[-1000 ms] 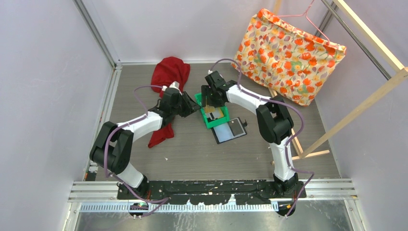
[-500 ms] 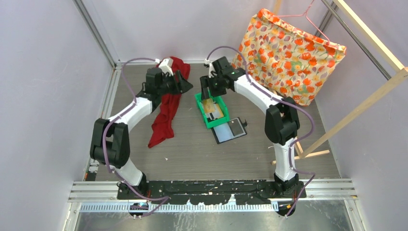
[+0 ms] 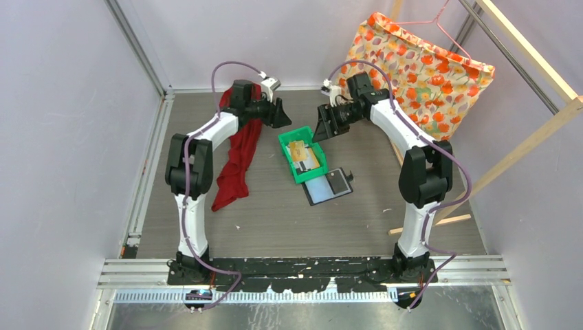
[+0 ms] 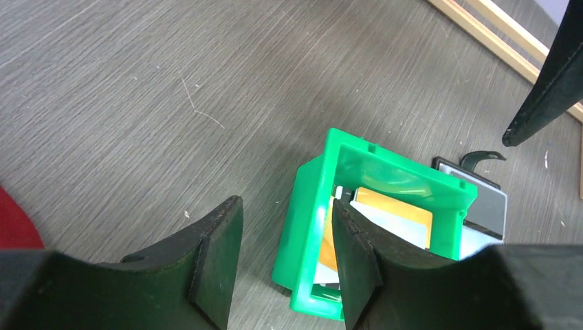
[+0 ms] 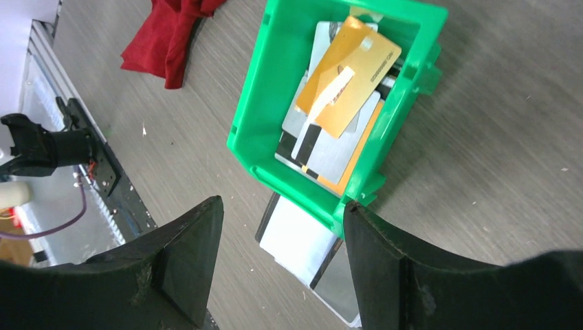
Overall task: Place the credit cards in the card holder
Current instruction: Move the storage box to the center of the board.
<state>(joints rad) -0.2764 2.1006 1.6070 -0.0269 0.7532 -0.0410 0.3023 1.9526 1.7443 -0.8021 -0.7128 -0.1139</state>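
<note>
Credit cards (image 5: 344,103) in green bin (image 5: 258,103), apart from open, empty left tool (image 4: 285,227) and right tool (image 5: 283,220), card holder (image 3: 330,185) alongside

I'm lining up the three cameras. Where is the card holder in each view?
Top external: card holder at centre, beside the green bin's near end.
Left wrist: card holder at right edge, behind the bin.
Right wrist: card holder at bottom centre, below the bin.
Shared landmark: the green bin.
</note>
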